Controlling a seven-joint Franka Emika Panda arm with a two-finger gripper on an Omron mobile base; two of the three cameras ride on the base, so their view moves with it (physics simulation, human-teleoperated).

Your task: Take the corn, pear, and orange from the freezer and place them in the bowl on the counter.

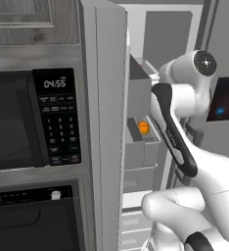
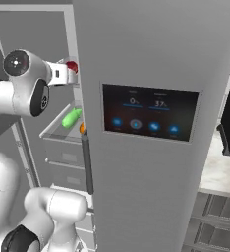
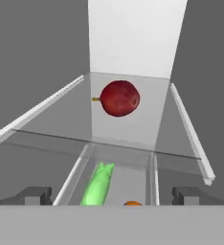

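The freezer point(image 1: 106, 122) stands open, its grey door edge taking up the middle of the left base view and its white shelved inside beyond. In the right base view the neighbouring door with the dark dispenser panel point(image 2: 149, 113) blocks most of the sight, and a strip of the marbled desk point(image 2: 220, 172) shows at the right edge; the bowl cannot be made out. The black microwave point(image 1: 33, 120) sits left of the freezer.

The arm reaches into the upper part of the freezer. In the hand view the gripper point(image 3: 112, 195) is released, its two tips spread wide and holding nothing, level with the front edge of a clear glass shelf point(image 3: 61, 124). A red fruit with a short stem point(image 3: 119, 98) rests near the middle of that shelf; it is the pear, one of the three wanted.

Seen through the glass on the shelf below, a long green item point(image 3: 98, 184) lies near the front, probably the corn in its husk. Just beside it on the right sits the orange point(image 3: 132, 203), also visible near that shelf's front edge from the left base view.

The orange looks light, firm and smooth, so it may roll; I would close on it across its widest part. Room is tight: the gripper must drop below the glass shelf's front edge and stay between the side rails.
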